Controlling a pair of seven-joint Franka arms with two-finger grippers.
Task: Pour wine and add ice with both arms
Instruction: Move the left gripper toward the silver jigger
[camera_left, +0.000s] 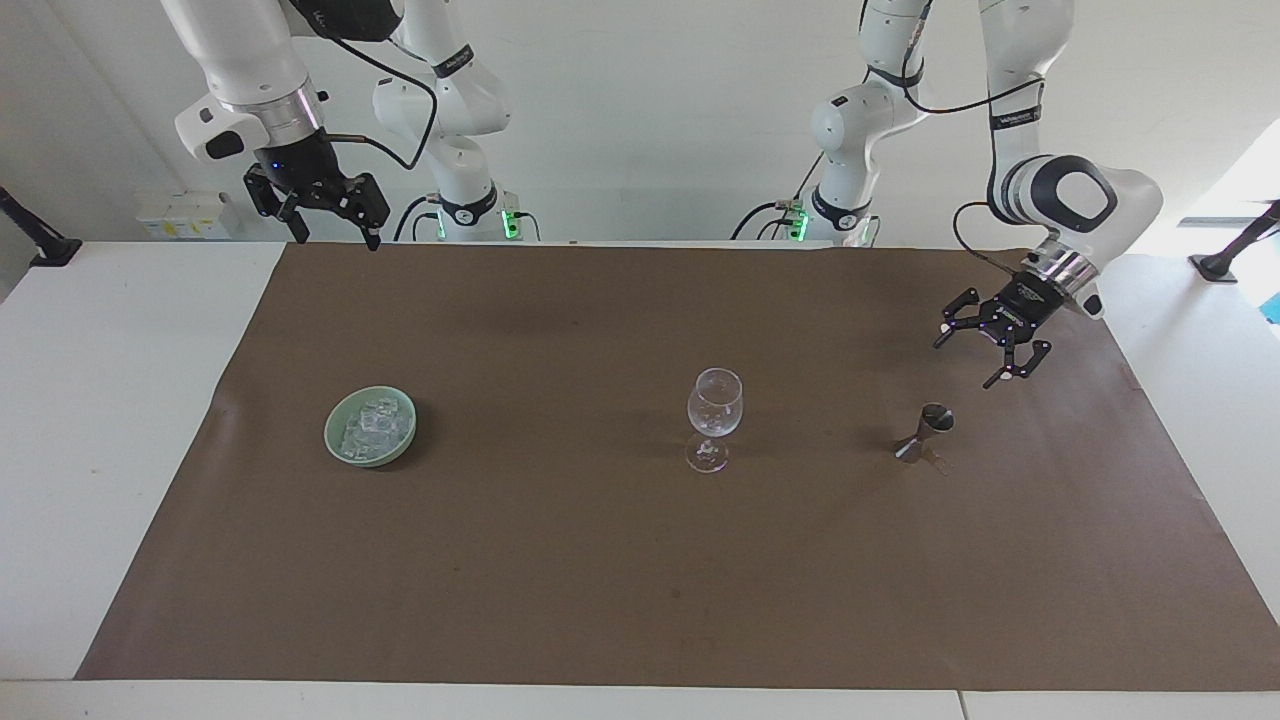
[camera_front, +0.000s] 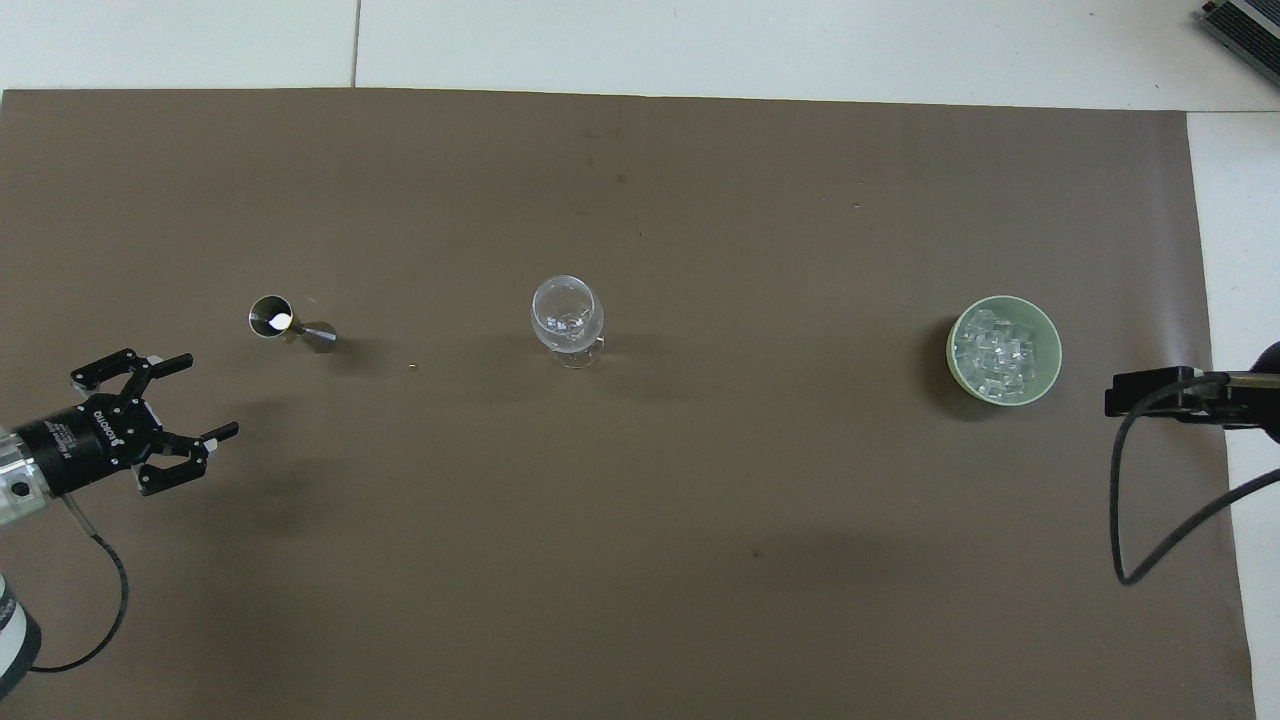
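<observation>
Brown mat (camera_left: 600, 580); pale green bowl (camera_left: 335, 445); clear ice (camera_left: 372, 425); jigger (camera_left: 925, 432) probably silver.

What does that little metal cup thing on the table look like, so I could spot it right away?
On the brown mat, three things stand in a row: a green bowl of ice, a wine glass, then the metal measuring cup at the left arm's end. It is the smallest, shiny steel, shaped like an hourglass.

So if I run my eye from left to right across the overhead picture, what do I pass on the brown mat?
Left gripper, open and holding nothing → small metal measuring cup → wine glass → green bowl of ice.
</observation>
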